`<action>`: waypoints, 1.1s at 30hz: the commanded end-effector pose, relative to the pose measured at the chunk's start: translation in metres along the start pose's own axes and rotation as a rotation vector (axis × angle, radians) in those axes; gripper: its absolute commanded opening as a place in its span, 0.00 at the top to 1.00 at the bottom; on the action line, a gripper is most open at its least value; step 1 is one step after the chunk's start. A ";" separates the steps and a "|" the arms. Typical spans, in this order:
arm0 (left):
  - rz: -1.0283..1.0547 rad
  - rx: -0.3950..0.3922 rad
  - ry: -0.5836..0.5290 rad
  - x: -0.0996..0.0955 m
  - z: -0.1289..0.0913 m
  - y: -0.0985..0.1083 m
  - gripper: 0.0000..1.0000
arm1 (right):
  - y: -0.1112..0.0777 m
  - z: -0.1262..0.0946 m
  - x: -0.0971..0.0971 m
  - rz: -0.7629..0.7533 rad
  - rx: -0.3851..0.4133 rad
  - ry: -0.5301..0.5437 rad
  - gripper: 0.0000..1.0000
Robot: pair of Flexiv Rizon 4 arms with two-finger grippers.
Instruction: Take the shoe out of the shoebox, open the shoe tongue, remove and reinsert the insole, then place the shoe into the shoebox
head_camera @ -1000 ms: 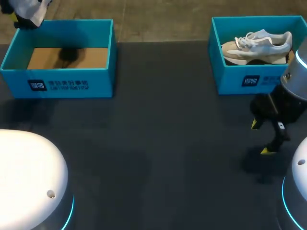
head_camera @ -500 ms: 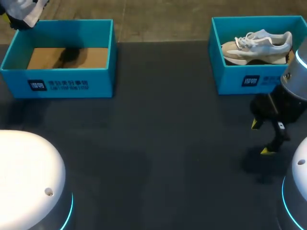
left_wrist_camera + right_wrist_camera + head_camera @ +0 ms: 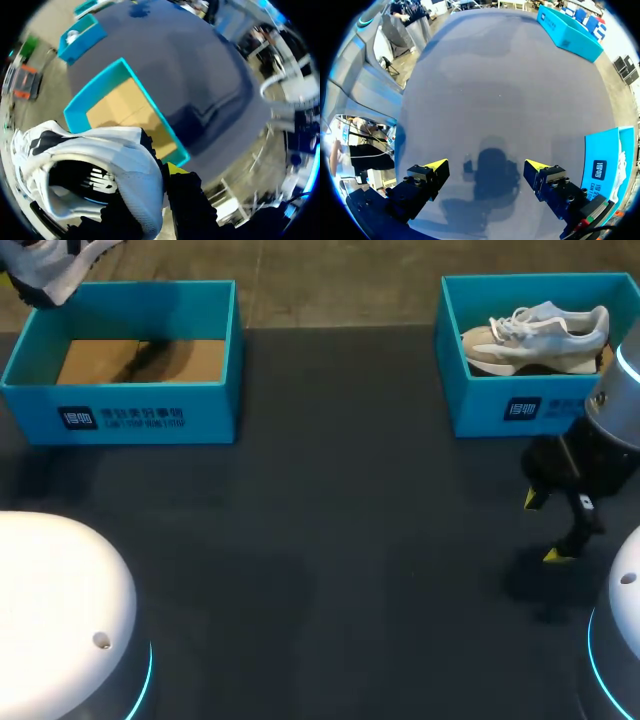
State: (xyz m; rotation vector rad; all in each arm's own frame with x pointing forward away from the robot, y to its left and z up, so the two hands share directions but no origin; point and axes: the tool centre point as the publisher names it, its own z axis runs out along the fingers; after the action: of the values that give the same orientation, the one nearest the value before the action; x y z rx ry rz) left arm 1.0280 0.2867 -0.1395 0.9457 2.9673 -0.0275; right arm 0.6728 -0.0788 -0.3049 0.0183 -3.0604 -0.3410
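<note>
Left gripper (image 3: 172, 172) clamped on shoe (image 3: 48, 262) | shoe has shifted sideways, now clear above box (image 3: 120, 410), at its far corner | removal judged done, tongue next | right gripper (image 3: 541, 528) wide, empty, over table (image 3: 320, 540).

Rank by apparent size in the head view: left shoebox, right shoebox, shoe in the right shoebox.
1. left shoebox
2. right shoebox, cropped by the view's edge, so 1 vs 2 is unsure
3. shoe, clearly smallest

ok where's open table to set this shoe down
The table between the left box and right box is bare, down to the near edge. The left box is empty too. Crowded: right box holds the other shoe, right gripper hovers before it.
</note>
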 end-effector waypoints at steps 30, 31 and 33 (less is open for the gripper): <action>0.832 -0.161 0.013 0.001 0.026 0.035 1.00 | 0.000 0.000 0.001 0.001 0.002 -0.002 0.00; 0.866 -0.147 -0.016 -0.001 0.028 0.037 1.00 | 0.000 0.000 0.001 0.001 0.002 -0.002 0.00; 0.869 -0.106 -0.027 -0.005 0.033 0.045 1.00 | 0.000 0.000 0.001 0.001 0.002 -0.002 0.00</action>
State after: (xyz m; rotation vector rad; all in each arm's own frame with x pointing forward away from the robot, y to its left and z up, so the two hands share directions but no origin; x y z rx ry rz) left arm 1.0426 0.3074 -0.1670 2.0485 2.2590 0.2110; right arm 0.6728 -0.0786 -0.3050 0.0189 -3.0603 -0.3410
